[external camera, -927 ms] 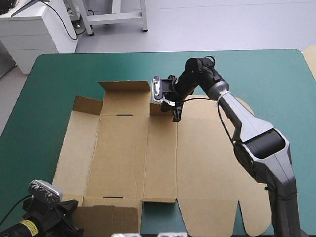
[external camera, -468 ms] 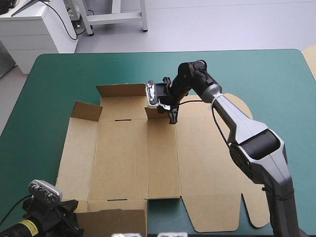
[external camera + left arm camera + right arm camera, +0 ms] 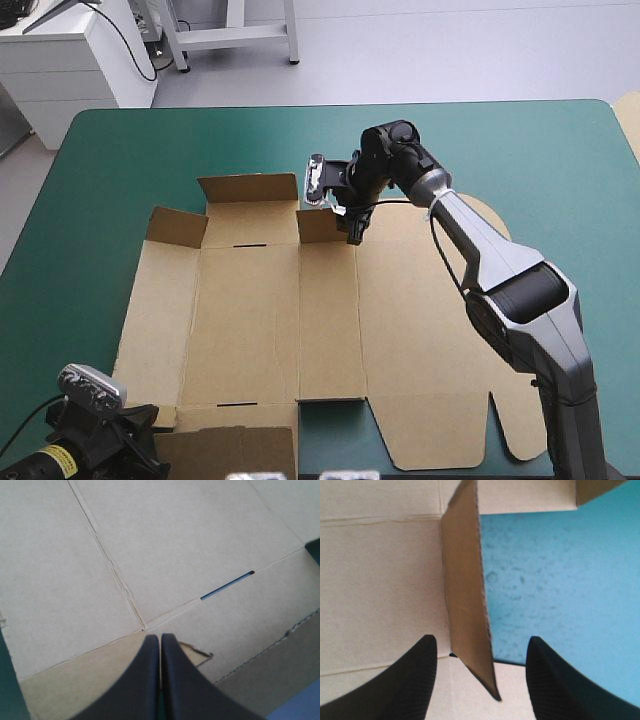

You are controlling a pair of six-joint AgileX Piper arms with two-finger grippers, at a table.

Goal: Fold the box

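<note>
Two black fingers of the left gripper (image 3: 160, 636) sit pressed together, tips over the near edge of the box (image 3: 165, 545), gripping nothing evident. The box, matte brown corrugated board w/ scored creases, lies mostly flat mid-table on the teal-green cover (image 3: 520, 140). At its far edge the right gripper (image 3: 481, 639) has fingers apart, astride a small upright flap (image 3: 465, 595). Step: prob. raising the far walls. Next calls for closing the right gripper & lifting it away.

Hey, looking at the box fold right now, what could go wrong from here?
The right gripper is open astride the small raised flap, not clamped, so the flap may slip out or drop flat. The box lies mostly flat with the left gripper shut over its near corner; a push might slide the whole sheet.
</note>
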